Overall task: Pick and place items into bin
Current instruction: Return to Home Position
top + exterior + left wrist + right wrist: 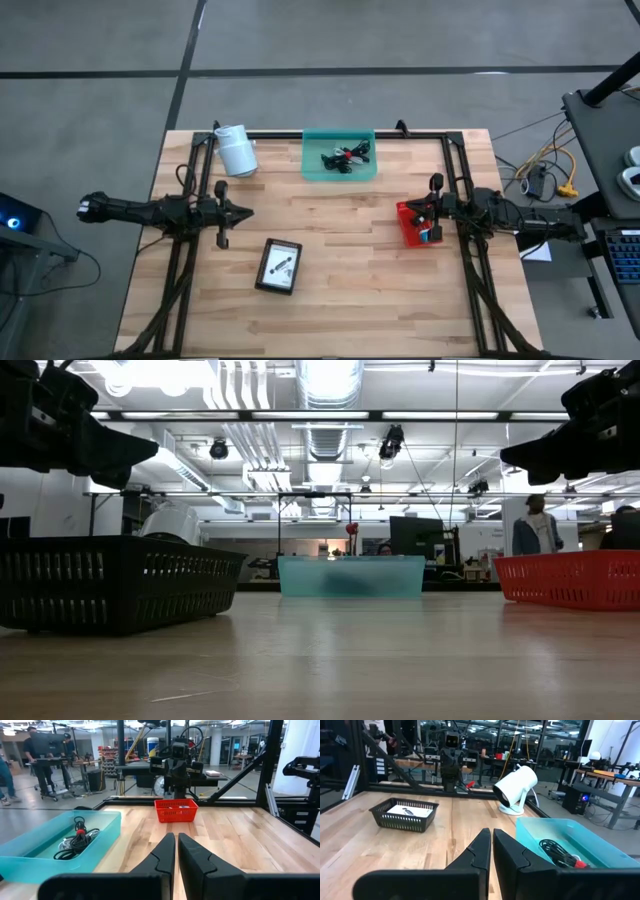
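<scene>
Table (330, 310): no loose items on the bare wood in the high view, so I'd call sorting done bar homing the arms. Left arm sits over the left edge and right arm over the right, both lifted off the wood in the low view. Three bins: black bin (264, 272) front-centre, teal bin (313, 168) at the far edge, red bin (406, 236) under the right arm's tip. White cylinder (237, 150) stands beside the teal bin, not one of the items. Items: white cards (281, 266) lie flat in the black bin, the tangle of black and white-grey cables (345, 157) is in the teal bin, and a small blue piece (428, 233) shows in the red one; what else is in there I can't tell. Left gripper (176, 836) has its fingers together on nothing, right gripper (491, 831) likewise. The low view shows only bin walls, contents hidden; the high view shows contents but not finger state; only the wrist views settle that.
</scene>
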Robot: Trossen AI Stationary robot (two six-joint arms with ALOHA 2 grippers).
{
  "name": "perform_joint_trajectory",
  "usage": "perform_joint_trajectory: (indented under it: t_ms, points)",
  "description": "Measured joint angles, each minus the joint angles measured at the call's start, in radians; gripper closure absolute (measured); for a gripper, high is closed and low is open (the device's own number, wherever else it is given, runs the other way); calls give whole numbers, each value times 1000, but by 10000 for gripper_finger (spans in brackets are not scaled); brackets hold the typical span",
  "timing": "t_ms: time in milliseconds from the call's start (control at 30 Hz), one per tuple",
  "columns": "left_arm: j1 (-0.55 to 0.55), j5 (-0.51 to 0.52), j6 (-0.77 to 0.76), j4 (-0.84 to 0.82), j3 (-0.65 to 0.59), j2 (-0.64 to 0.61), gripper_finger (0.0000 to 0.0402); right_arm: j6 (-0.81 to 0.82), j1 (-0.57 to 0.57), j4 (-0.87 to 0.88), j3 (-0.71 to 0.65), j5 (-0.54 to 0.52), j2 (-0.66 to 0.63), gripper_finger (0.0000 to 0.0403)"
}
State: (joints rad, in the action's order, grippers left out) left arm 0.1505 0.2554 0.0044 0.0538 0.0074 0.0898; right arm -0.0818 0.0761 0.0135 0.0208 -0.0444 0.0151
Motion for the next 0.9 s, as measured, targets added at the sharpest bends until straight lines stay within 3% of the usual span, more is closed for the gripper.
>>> perform_joint_trajectory:
  t_ms: [900]
  points:
    - [0, 3, 1, 15, 3, 1, 395, -3, 0, 0, 0, -2, 0, 394]
